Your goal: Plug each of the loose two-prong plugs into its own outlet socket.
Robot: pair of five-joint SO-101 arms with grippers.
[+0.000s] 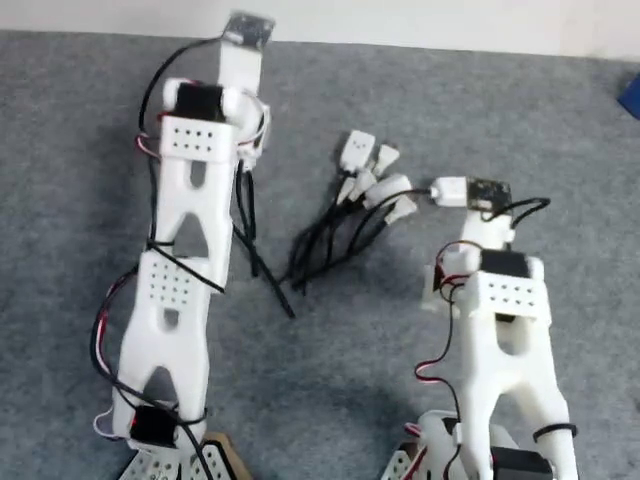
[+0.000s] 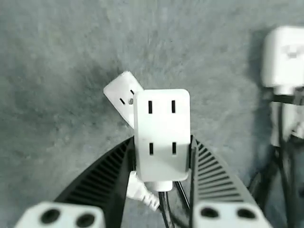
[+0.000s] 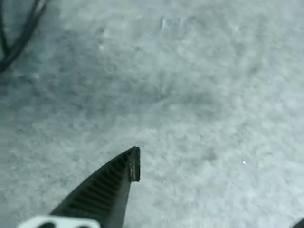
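Note:
My left gripper [image 2: 162, 156] is shut on a white outlet block [image 2: 162, 128] with two pairs of slots, held upright between the black ribbed fingers [image 2: 118, 166]. A second white outlet [image 2: 119, 92] lies tilted on the carpet just behind it. A white plug body [image 2: 285, 54] with black cords lies off to one side. In the high view a cluster of white plugs [image 1: 375, 180] with black cords [image 1: 320, 240] lies between the arms. My right gripper [image 1: 442, 190] sits at that cluster's right edge. It is open, with one finger [image 3: 128, 171] over bare carpet and nothing held.
Grey carpet [image 1: 360, 380] covers the whole work surface. The left arm [image 1: 190, 200] stretches toward the far edge, where a pale strip [image 1: 420, 20] begins. A blue object [image 1: 632, 95] shows at the right border. Cords [image 3: 14, 38] cross one corner of the right wrist view.

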